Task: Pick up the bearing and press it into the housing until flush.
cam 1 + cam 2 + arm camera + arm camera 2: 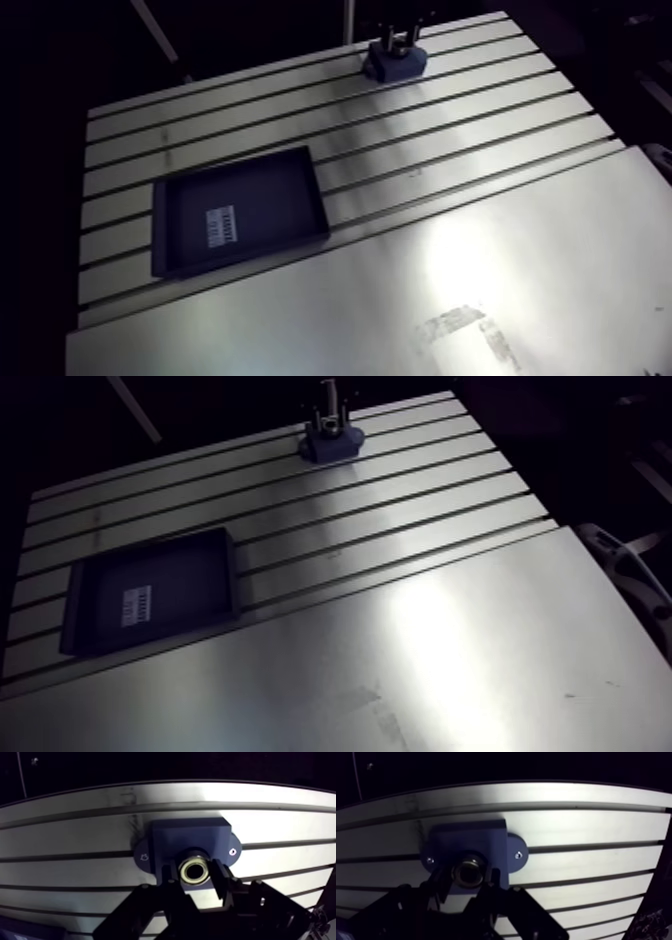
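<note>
The gripper has its two dark fingers closed against opposite sides of the bearing, a small metal ring with a pale, shiny rim and a dark centre, seen here from the wrist view. The bearing sits at the mouth of the bore in the housing, a dark blue block with a rounded ear on each side, each ear fixed with one of two small screws. How deep the ring sits in the bore cannot be told from this angle. The housing stands on the slotted aluminium table, across one of its long grooves and close to its far edge. In the arm view the same blue block appears small at the far end of the table, with the gripper directly above it. Well apart from it, towards the near side of the slotted surface, lies a shallow black tray with a raised rim and a small white label on its floor. A smooth metal plate covers the nearest part of the table, just beside the tray.
</note>
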Controlling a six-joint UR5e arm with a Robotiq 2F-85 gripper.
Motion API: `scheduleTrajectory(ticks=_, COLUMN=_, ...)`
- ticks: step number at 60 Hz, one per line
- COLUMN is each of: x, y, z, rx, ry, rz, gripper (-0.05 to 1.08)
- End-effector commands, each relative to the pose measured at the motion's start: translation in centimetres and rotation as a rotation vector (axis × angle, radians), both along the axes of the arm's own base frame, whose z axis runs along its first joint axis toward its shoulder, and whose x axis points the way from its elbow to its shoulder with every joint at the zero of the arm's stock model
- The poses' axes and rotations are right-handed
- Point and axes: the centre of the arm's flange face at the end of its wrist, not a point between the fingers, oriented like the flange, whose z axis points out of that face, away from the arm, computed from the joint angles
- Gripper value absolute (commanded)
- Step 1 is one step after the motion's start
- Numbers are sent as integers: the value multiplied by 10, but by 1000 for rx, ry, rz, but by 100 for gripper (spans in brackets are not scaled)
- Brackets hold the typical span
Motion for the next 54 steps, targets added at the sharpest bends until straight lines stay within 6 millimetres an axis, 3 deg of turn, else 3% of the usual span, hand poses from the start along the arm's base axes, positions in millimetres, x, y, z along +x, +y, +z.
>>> scheduleTrajectory(ticks=1, x=-1, y=-1, z=-2, rx=-1, ry=-2, rz=0, gripper=77)
scheduleTrajectory(ticks=54, x=-1, y=1, z=-6, rx=0, ry=-2, rz=3, gripper=77)
